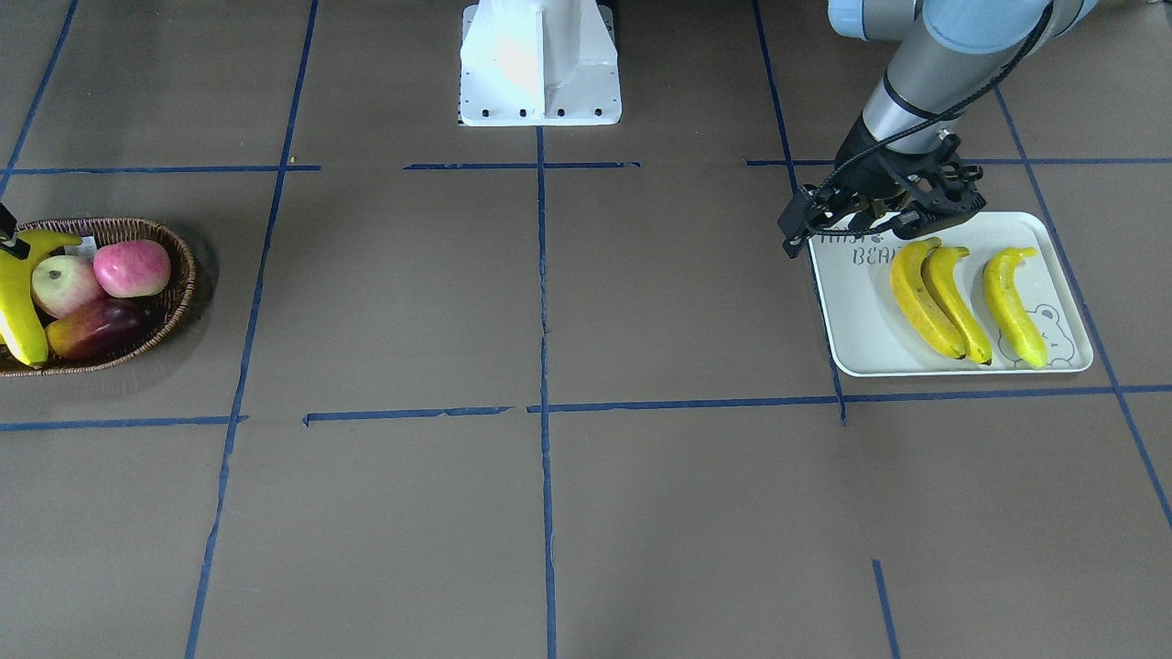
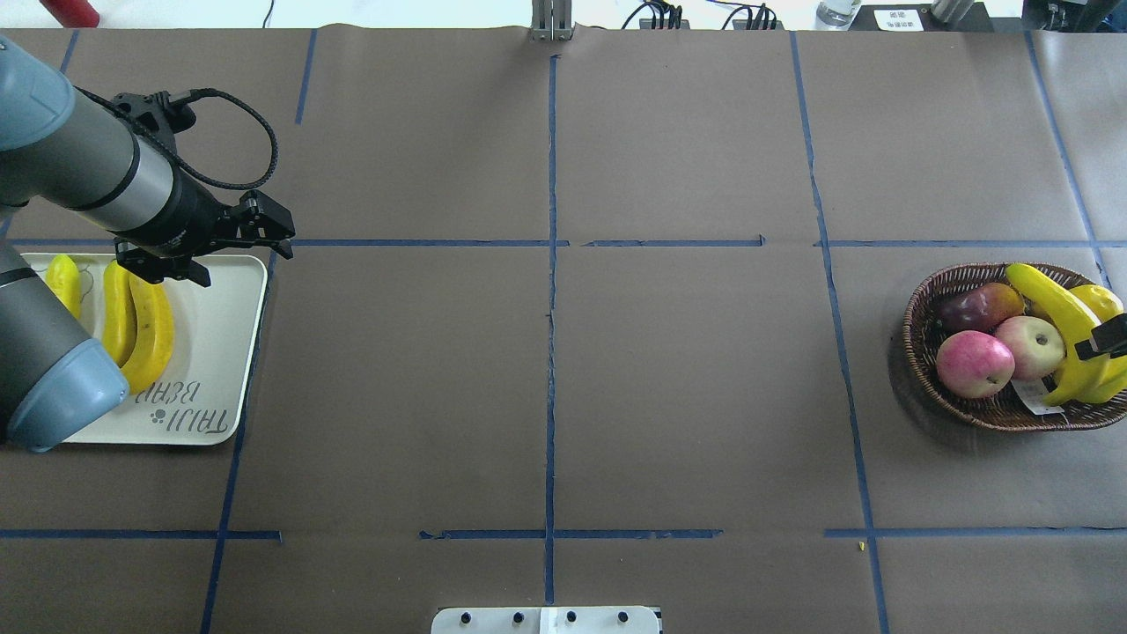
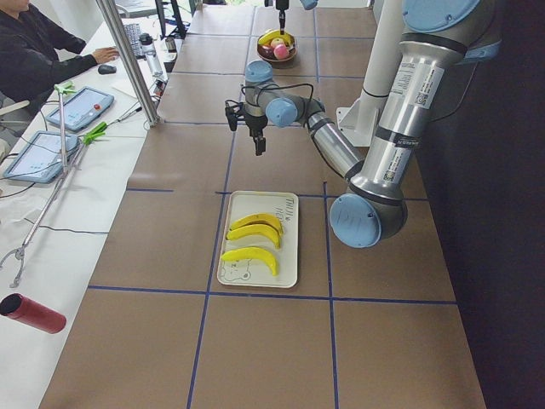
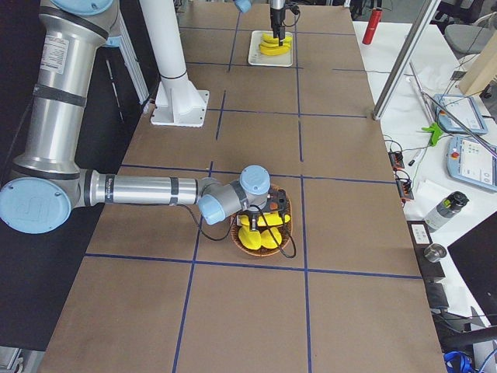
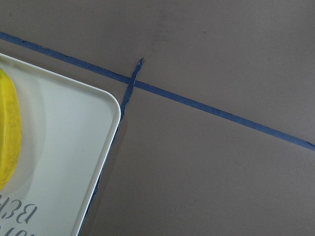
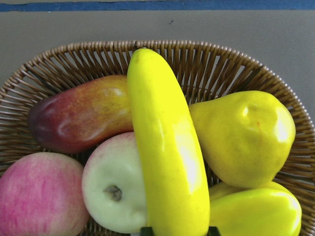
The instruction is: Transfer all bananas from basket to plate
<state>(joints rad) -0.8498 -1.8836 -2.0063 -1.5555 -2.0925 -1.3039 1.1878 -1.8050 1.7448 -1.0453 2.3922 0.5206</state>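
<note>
Three bananas [image 1: 948,297] lie on the plate [image 1: 856,316] at the bench's [image 1: 641,503] left end; the fourth banana [image 6: 167,147] sits in the basket [image 2: 914,339] at its right end. Likely light, stiff and slick, it is best taken mid-length, where the right tool [image 6: 178,229] straddles it. The left tool [image 1: 884,220] holds nothing, and is open; I cannot tell whether the right tool is closed.

A robotics lab: paper-covered worktop [image 2: 687,396] gridded with blue tape [image 2: 550,352], operator [image 3: 34,51] beside teach pendants [image 3: 81,106].

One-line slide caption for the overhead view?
Three bananas lie on the plate, left gripper hovering near; the fourth banana sits in the basket among other fruit, right gripper at it.
</note>
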